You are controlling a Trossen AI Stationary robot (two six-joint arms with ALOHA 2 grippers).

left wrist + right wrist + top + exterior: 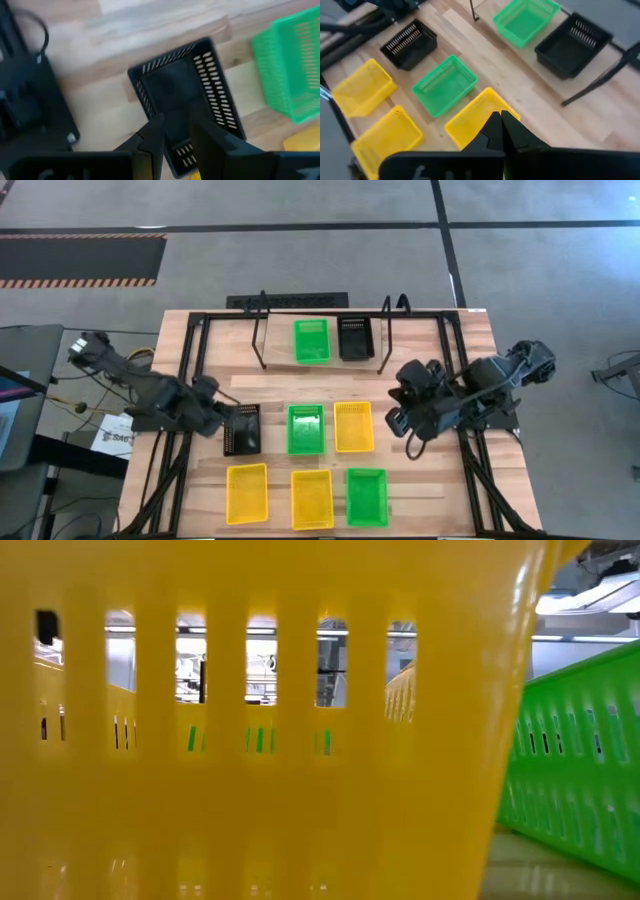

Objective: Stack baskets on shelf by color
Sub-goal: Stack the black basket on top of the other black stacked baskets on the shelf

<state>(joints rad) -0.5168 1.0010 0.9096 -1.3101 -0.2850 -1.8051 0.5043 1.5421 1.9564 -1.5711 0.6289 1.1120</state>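
Note:
The shelf (262,340) stands at the table's far side and bears a green basket (311,340) and a black basket (355,338) side by side. On the table lie a second black basket (243,429), a green one (305,429), a yellow one (353,426), and nearer, two yellow ones (247,493) (312,499) and a green one (366,496). My left gripper (181,142) is open, its fingers over one end of the table's black basket (185,90). My right gripper (501,122) is shut and empty, held high over the table, to the right of the middle row's yellow basket (475,120). My left gripper has its fingers (152,142) coming down over the end wall (184,152) of the black basket, which shows in the gap between them. I cannot tell whether they touch it. The basket lies flat on the table.
The large black frame (190,380) edges the wooden table on both sides. In the low view a yellow basket wall (250,740) fills the picture, with a green basket (580,770) beside it. Bare wood lies between the shelf and the middle row of baskets.

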